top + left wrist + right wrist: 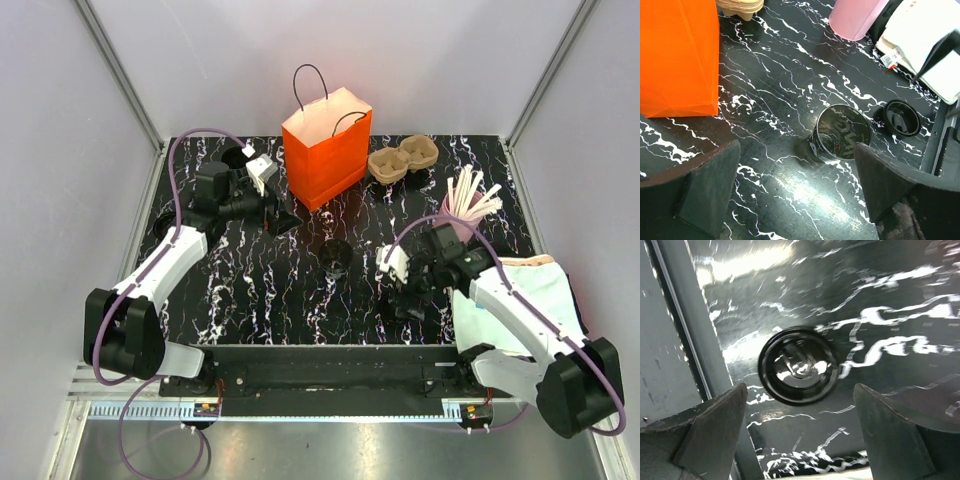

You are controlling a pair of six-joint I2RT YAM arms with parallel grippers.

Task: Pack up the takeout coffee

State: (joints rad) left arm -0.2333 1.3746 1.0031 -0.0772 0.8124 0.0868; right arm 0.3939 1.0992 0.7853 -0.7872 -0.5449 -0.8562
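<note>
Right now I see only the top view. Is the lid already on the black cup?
Observer: No. The left wrist view shows the black cup open, with the lid lying flat on the table beside it.
Operator: Does the right gripper hold the lid?
Observer: No. In the right wrist view the right gripper is open, and the lid lies on the table under it, not pinched.
Operator: Is the cup standing?
Observer: Yes, upright, and apart from the orange bag.
</note>
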